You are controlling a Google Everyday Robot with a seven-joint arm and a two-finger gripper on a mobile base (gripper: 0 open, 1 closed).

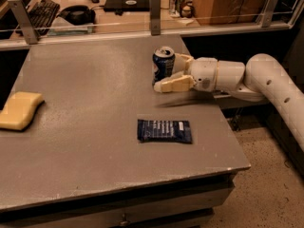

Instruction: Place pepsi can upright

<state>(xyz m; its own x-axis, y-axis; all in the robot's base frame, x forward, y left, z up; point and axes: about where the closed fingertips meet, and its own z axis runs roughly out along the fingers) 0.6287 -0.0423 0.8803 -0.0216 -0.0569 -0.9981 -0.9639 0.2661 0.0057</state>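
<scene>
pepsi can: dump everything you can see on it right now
The small dark blue cylindrical drink can has white markings and a silver metal top. It is upright, near the far right of the grey table. Whether its base rests on the surface or sits just above it can't be told. The robot's cream-coloured hand comes in from the right and sits around the can's lower part. Nothing else touches it.

My jaws reach in from the right, toward the back of the desk (71, 165), at the pepsi can (163, 64). The wrapper (165, 130) lies before it, and the sponge (19, 110) far left.
</scene>
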